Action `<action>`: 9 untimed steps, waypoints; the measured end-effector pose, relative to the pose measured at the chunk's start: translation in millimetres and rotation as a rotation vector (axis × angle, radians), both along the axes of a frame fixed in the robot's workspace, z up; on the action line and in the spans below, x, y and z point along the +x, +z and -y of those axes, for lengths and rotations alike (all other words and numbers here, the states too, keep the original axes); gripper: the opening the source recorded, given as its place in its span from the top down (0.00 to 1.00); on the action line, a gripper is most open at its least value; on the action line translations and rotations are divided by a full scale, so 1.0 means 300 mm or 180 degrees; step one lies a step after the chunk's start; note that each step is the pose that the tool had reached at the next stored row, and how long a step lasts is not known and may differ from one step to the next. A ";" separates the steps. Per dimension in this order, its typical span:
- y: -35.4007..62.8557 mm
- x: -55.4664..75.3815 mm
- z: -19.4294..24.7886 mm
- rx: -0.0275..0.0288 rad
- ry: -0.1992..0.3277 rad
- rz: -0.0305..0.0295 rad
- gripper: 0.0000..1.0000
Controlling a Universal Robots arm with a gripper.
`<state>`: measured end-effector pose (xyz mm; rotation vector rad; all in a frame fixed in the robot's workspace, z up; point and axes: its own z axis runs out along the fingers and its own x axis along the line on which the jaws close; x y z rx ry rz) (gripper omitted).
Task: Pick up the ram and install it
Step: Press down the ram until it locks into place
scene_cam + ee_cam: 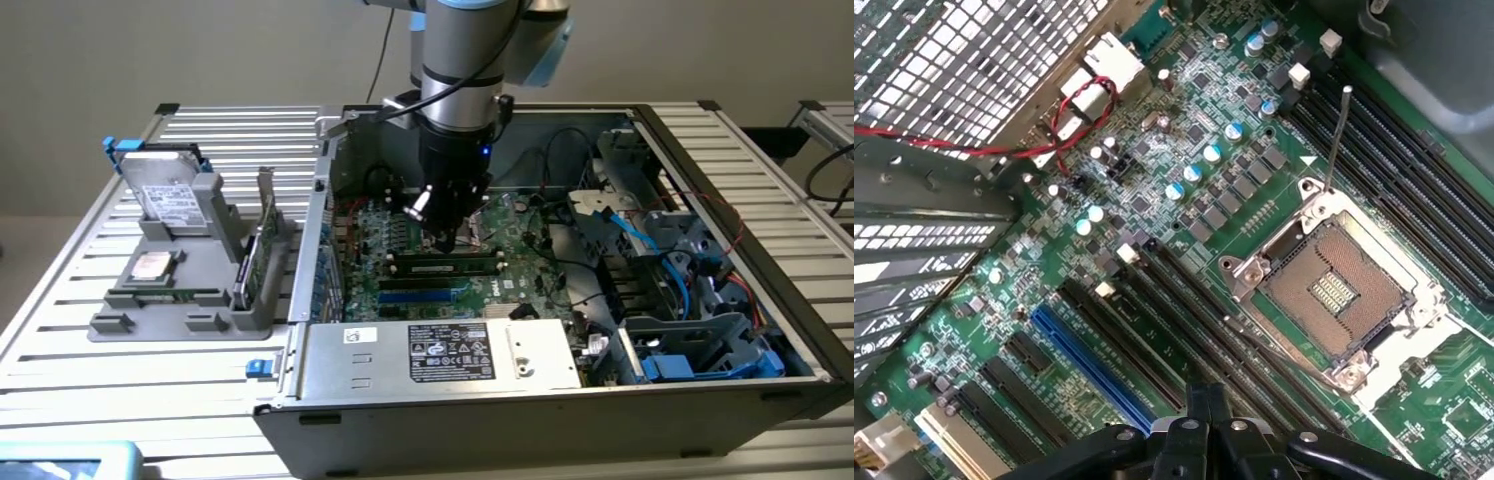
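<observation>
My gripper (446, 238) is closed empty above the ram (445, 267) seated mid-motherboard (527, 222); pressing off-centre could leave one end unlatched.

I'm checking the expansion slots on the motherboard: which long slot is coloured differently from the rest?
The blue slot, beside the black slots; it alone is blue.

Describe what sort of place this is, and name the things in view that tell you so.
Probably a robotics lab or test bench for computer assembly. An open PC case lies on a slatted metal table, its motherboard exposed, and a robot arm reaches into it. Spare parts sit in a grey holder beside the case.
</observation>
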<state>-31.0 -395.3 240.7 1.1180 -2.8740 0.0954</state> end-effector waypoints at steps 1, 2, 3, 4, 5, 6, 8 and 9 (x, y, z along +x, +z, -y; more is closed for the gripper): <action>0.000 0.000 0.000 0.0000 -0.0044 0.0000 0.89; 0.000 0.000 0.000 0.0000 -0.0086 0.0001 0.89; 0.000 0.000 0.000 0.0000 -0.0126 0.0001 0.89; 0.000 0.000 0.000 0.0002 -0.0166 0.0002 0.89; 0.000 0.000 0.000 0.0005 -0.0201 0.0002 0.89; 0.000 0.000 0.000 0.0010 -0.0233 0.0002 0.89; 0.000 0.000 0.000 0.0012 -0.0267 0.0020 0.89; 0.000 0.000 0.000 0.0013 -0.0282 0.0044 0.89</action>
